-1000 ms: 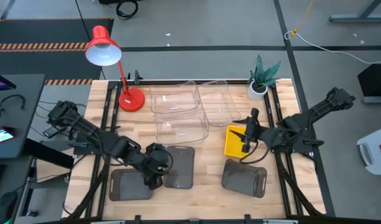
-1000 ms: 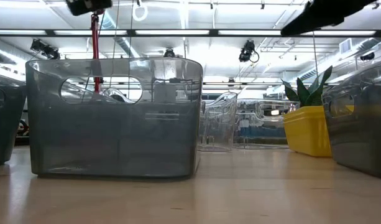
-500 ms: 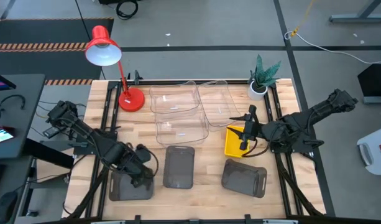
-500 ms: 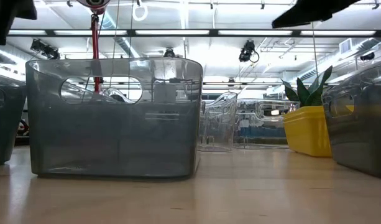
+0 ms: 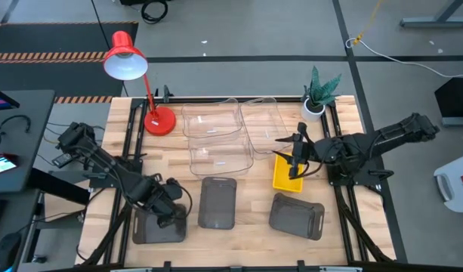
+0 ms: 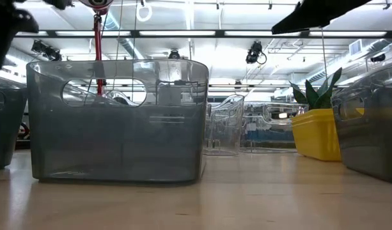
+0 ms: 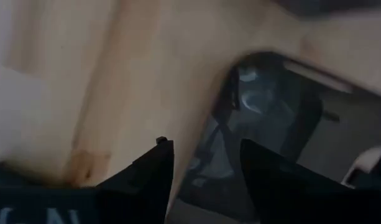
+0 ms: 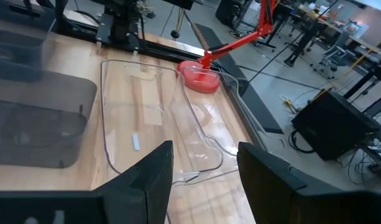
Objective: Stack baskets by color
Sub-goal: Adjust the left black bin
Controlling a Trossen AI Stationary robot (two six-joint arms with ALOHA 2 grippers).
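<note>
Three dark grey baskets rest on their bases along the near side: left (image 5: 155,227), middle (image 5: 217,202) and right (image 5: 297,215). A yellow basket (image 5: 285,174) sits right of centre, and three clear baskets (image 5: 216,125) stand behind. My left gripper (image 5: 168,214) points down, open, above the left grey basket's far rim, not touching it. My right gripper (image 5: 294,157) hovers open over the yellow basket, aimed toward the clear baskets (image 8: 159,118).
A red desk lamp (image 5: 157,119) stands at the far left and a small potted plant (image 5: 317,97) at the far right. Bare wood shows between the middle and right grey baskets (image 5: 254,204). In the low view the middle grey basket (image 6: 116,121) fills the foreground.
My left gripper has left the middle grey basket's left edge and gone toward the table's left and near edge, tipping to point straight down over the left grey basket. The middle basket has stayed put. My right gripper has swung slightly toward the table's left.
</note>
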